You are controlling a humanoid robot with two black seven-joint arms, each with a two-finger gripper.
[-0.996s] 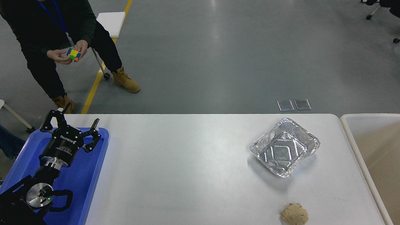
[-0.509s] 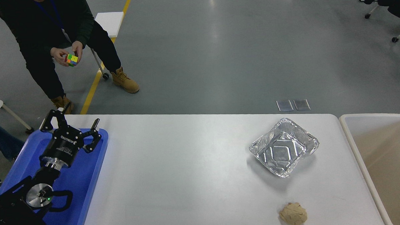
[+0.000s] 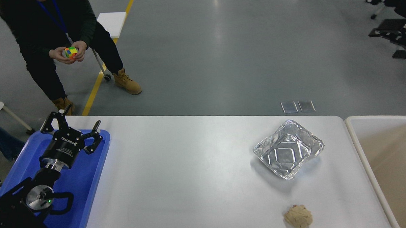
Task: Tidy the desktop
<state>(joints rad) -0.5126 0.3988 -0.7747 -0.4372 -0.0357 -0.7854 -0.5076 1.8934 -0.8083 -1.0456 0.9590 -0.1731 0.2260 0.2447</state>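
Legibly, white lettering reading ROBOTIQ runs along the black cylindrical body of the left gripper [image 3: 75, 124]; no other writing can be made out. The left arm [image 3: 30, 197] enters from the lower left corner and angles up and away over the blue tray [image 3: 90, 185], which sits at the left end of the desktop [image 3: 191, 175]. A round metal joint face on the arm carries a small green light. The gripper points toward the far edge of the tray, its two fingers spread wide apart with nothing between them. The right gripper is partly in view at the upper right edge. The desktop spans nearly the whole width of the lower half of the view, a white surface with rounded corners. On its right part lies a crumpled foil tray [image 3: 288, 149], sitting as a diamond, empty inside. Nearer the front edge, well apart from the foil tray, lies a tan paper ball [image 3: 298, 217]. Just beside the right end of the desktop stands a beige bin [image 3: 393, 161] with a white rim. On the grey floor beyond, a person [image 3: 51, 35] in dark clothes, a blue lanyard and tan boots holds a coloured puzzle cube [image 3: 71, 52] in both hands. A yellow line [image 3: 97, 84] runs across the floor near the boots.
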